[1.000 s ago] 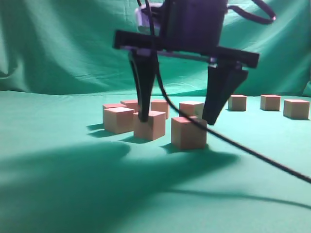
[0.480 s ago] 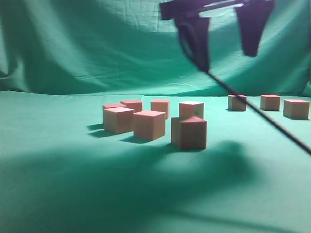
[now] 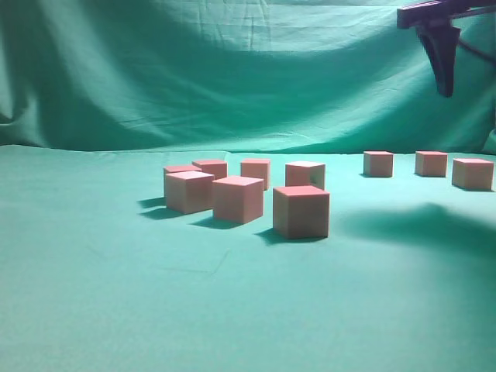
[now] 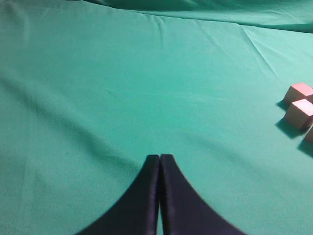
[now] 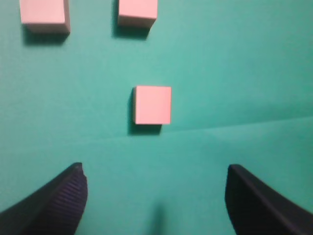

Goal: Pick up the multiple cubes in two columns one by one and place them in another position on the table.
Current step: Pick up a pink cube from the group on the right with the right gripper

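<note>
Several salmon cubes stand on the teal table [image 3: 116, 294]. A cluster sits mid-table, with the front cube [image 3: 301, 211] nearest and another cube [image 3: 238, 198] left of it. Three more stand in a row at the right, starting with a cube [image 3: 378, 163]. A dark finger [image 3: 443, 66] of my right gripper hangs high at the top right, far above them. In the right wrist view my right gripper [image 5: 155, 169] is open and empty, with one cube [image 5: 153, 105] on the cloth ahead of it. My left gripper [image 4: 159, 157] is shut on nothing over bare cloth.
A draped green backdrop [image 3: 232, 77] rises behind the table. Two cubes [image 5: 45, 12] show at the top of the right wrist view. Cubes [image 4: 299, 112] sit at the right edge of the left wrist view. A fold runs across the cloth [image 5: 244, 129].
My right gripper, which straddled the front cube low in the cluster, has risen and swung to the upper right, open and empty. The cubes have stayed in place.
</note>
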